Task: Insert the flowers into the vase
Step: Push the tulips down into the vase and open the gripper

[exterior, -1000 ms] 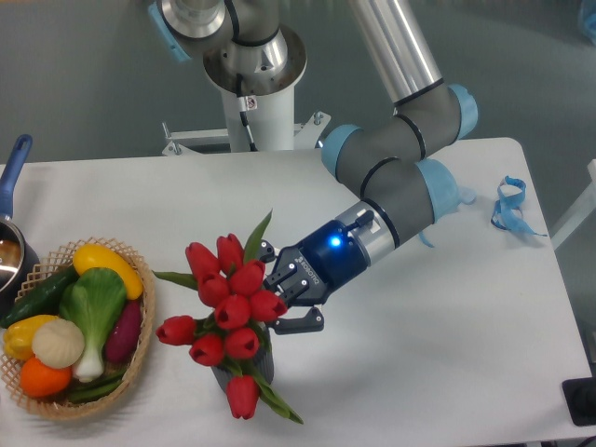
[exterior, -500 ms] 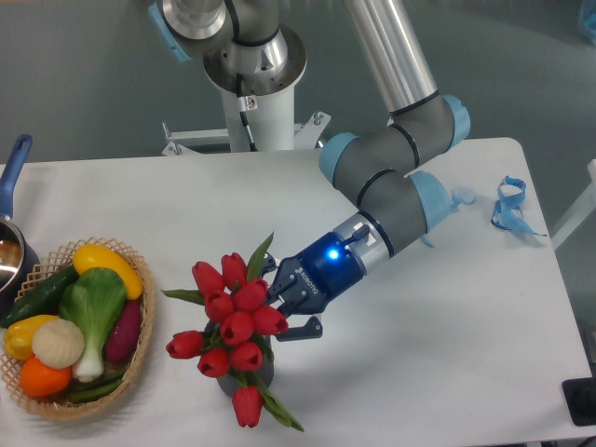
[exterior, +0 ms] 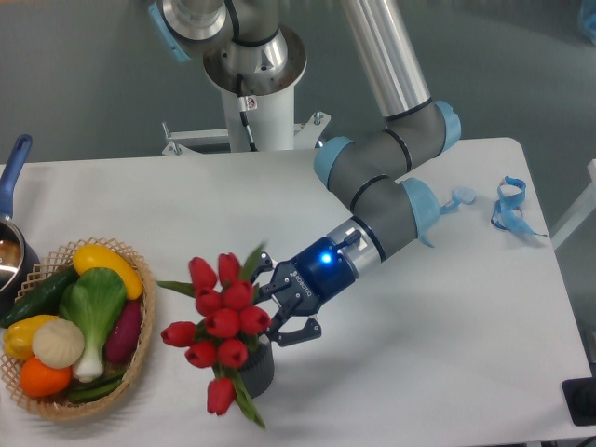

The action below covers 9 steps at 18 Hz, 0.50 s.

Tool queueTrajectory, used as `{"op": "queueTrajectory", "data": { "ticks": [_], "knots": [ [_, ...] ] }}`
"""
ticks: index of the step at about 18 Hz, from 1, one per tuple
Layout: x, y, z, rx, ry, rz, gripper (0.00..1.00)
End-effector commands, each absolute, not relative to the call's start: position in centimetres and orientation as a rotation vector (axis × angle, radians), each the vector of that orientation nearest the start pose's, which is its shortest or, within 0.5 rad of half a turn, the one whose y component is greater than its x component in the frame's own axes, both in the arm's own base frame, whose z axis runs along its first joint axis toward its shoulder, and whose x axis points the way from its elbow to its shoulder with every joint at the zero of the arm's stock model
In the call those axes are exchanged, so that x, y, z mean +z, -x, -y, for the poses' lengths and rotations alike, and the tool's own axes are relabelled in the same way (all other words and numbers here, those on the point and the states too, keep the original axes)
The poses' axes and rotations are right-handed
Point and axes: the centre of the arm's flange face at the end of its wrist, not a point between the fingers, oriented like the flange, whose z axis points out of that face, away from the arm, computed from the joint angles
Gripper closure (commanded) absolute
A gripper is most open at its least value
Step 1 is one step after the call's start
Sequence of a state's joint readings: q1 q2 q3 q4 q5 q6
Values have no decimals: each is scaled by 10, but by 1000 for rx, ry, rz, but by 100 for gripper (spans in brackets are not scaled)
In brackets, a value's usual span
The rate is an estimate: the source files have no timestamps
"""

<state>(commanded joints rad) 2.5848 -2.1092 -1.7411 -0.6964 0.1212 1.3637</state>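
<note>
The flowers [exterior: 223, 321], a bunch of red tulips with green leaves, stand with their stems down in the dark grey ribbed vase [exterior: 258, 370] near the table's front edge. The bunch leans left, and one bloom droops over the vase's left side. My gripper [exterior: 276, 305] reaches in from the right at stem height, just above the vase mouth. One finger is behind the bunch and one in front, opening around the stems. The blooms hide the fingertips and the vase mouth.
A wicker basket [exterior: 140, 354] of toy vegetables stands at the left, close to the flowers. A pot with a blue handle [exterior: 14, 172] is at the far left edge. A blue strap [exterior: 510, 207] lies at the right. The robot base [exterior: 253, 84] is at the back.
My gripper has moved down and slightly left with the flowers. The stems have sunk deeper into the vase, and the bunch now leans further left.
</note>
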Motion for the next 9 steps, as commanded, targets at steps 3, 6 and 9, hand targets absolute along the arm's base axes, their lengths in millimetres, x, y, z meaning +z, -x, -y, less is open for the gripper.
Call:
{"op": "queueTrajectory", "data": {
  "ticks": [3,6,9],
  "knots": [
    [282,400,-521,-401,1703,-436,0],
    [285,404,-519,-346,1780,-460,0],
    [305,414,-503,-241,1880,-478,0]
  ]
}}
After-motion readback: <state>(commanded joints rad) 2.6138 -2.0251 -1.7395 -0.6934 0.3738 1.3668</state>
